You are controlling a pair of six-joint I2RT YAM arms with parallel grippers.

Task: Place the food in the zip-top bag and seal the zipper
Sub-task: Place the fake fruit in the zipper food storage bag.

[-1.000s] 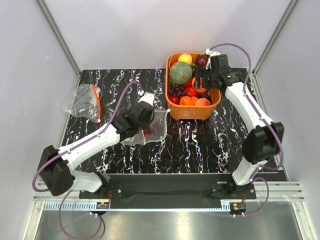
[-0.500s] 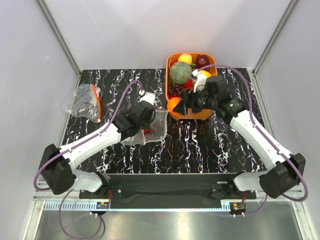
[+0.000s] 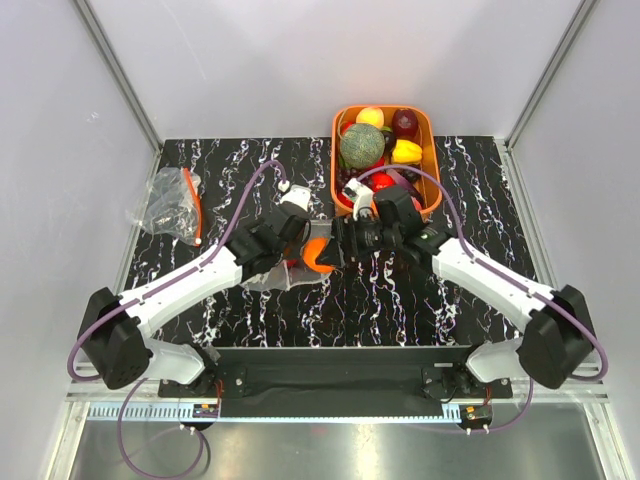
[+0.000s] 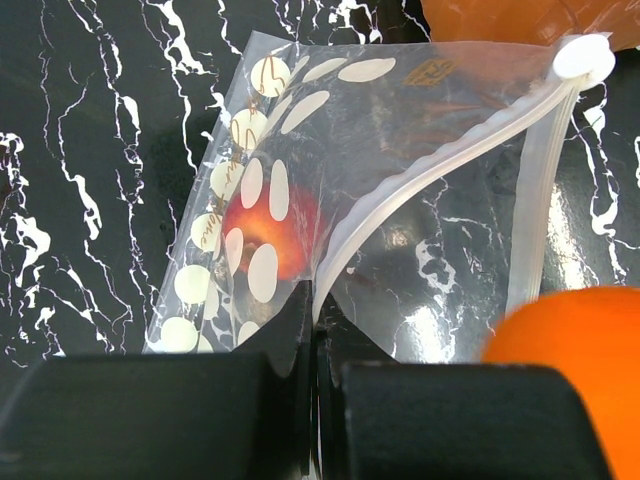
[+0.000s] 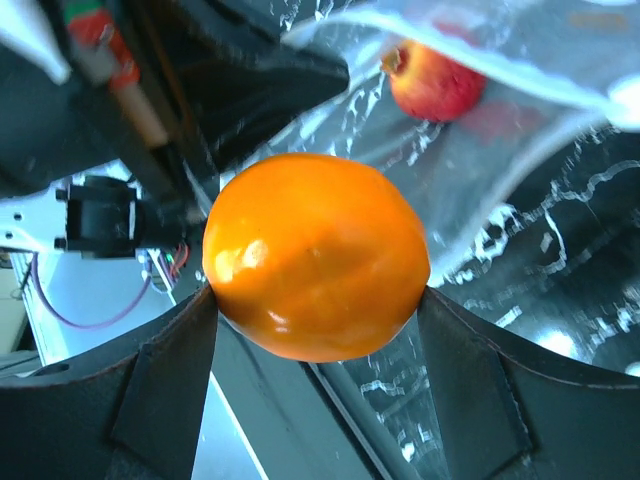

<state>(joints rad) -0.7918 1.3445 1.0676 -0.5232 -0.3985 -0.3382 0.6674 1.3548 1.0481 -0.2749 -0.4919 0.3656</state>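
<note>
The dotted zip-top bag (image 4: 400, 150) lies on the black marbled table, with the small red-peach fruit (image 4: 290, 235) inside. My left gripper (image 4: 315, 320) is shut on the bag's mouth edge, at the pale zipper (image 4: 440, 165), and holds one side up. My right gripper (image 5: 315, 295) is shut on the orange round fruit (image 5: 315, 255) and holds it at the bag's mouth; the red-peach fruit (image 5: 435, 80) lies beyond it. From above, the orange fruit (image 3: 318, 254) is beside the left gripper (image 3: 293, 258). The green netted melon (image 3: 361, 146) sits in the orange basket (image 3: 434, 170).
The basket at the back right also holds yellow, dark red and purple toy produce. A crumpled clear plastic bundle with an orange strip (image 3: 172, 205) lies at the far left. A white slider (image 4: 583, 57) sits at the zipper's end.
My right arm has swung from the basket leftward and nearer, carrying the orange fruit to the bag's mouth. The left arm and bag have stayed put.
</note>
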